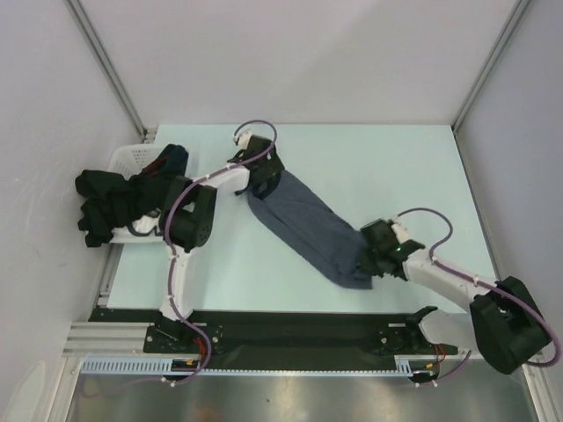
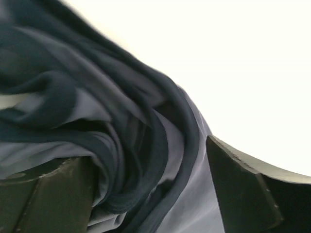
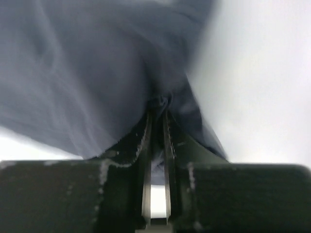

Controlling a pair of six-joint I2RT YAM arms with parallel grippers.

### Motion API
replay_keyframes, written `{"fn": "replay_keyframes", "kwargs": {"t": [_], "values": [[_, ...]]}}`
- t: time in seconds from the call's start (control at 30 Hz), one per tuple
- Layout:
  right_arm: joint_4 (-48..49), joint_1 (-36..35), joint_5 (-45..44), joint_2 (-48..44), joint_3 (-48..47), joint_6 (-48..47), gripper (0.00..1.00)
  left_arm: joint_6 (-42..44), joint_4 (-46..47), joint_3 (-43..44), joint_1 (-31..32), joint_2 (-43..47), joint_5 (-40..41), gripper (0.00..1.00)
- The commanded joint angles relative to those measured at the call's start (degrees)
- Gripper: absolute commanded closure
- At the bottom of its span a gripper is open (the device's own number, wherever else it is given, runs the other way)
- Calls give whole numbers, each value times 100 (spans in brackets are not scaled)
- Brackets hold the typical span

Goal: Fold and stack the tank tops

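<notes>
Nearest from above, at the near edge: two arm bases (image 1: 173,336). Counted beyond: two tops, one basket (image 1: 128,156), one table (image 1: 387,167). Grey top (image 1: 303,224) stretched diagonally across the table, far end at left gripper (image 1: 262,182), near-right end bunched at right gripper (image 1: 370,256); jaws of both hidden under the wrists from up here. Black top (image 1: 106,207) heaped over the basket at far left, covering most of the rim, folds hard to tell apart.

From left wrist: left gripper (image 2: 146,160) released, two fingers (image 2: 243,191) spread wide, grey top (image 2: 97,97) with dark trim bunched loosely between; background washed out white.

From right wrist: right gripper (image 3: 158,114) clenched on a fold of grey top (image 3: 87,73), only a slit between the jaws; cloth blurred, edges cut off.
</notes>
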State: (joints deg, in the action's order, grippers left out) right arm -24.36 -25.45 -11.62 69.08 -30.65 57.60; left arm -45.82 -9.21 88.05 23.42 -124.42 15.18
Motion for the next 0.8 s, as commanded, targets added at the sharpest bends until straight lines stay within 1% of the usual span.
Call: {"fn": "replay_keyframes", "kwargs": {"t": [0.0,0.03,0.07,0.1,0.13,0.17,0.2,0.23,0.27,0.3,0.33,0.37,0.43,0.47,0.53,0.6,0.67,0.7,0.73,0.77], "values": [[-467,-1634,361,-123,445,1566,84,460,52,1343,31,-871,-1041,12],[-282,-2143,431,-97,446,2048,83,486,-27,1660,66,-1082,-1400,14],[-19,-2949,397,86,403,2305,81,600,-80,2246,118,-1441,-1473,15],[97,-3322,371,210,185,2404,76,688,-211,2539,267,-1593,-1613,15],[211,-3752,388,403,-26,2257,75,802,-265,3064,355,-1733,-1702,14],[169,-3948,380,735,-246,2151,72,1090,-326,3347,452,-1970,-1711,13],[90,-4080,319,913,-718,2011,67,1206,-527,3611,610,-2068,-1633,11],[20,-4169,257,1036,-931,1626,66,1329,-590,3997,655,-2147,-1615,7],[-251,-4300,161,1133,-1099,1501,64,1435,-634,4105,672,-2209,-1597,5],[-401,-4319,-110,1125,-1344,1395,53,1436,-687,4167,620,-2192,-1606,2],[-446,-4319,-165,1073,-1399,976,48,1427,-678,4133,559,-2140,-1641,0],[-464,-4284,-270,916,-1469,755,40,1375,-626,4072,419,-1982,-1780,0],[-622,-4240,-394,731,-1627,455,36,1383,-687,3914,269,-1788,-1834,0],[-701,-4223,-420,660,-1680,158,32,1531,-731,3852,216,-1535,-1843,0],[-973,-4056,-499,546,-1829,-11,32,1725,-967,3589,93,-1235,-1782,0],[-1132,-3924,-534,493,-1997,-362,31,2024,-1248,3308,75,-717,-1642,0],[-1124,-3547,-509,379,-2023,-591,30,2130,-1460,2763,75,-137,-1510,0],[-1054,-3380,-326,326,-2015,-949,29,2095,-1521,2483,66,91,-1266,0],[-984,-2909,-219,212,-1997,-1118,29,2034,-1487,1793,58,328,-1011,0],[-774,-2686,-114,150,-1936,-1346,28,1999,-1348,1377,57,905,-939,0]]}}
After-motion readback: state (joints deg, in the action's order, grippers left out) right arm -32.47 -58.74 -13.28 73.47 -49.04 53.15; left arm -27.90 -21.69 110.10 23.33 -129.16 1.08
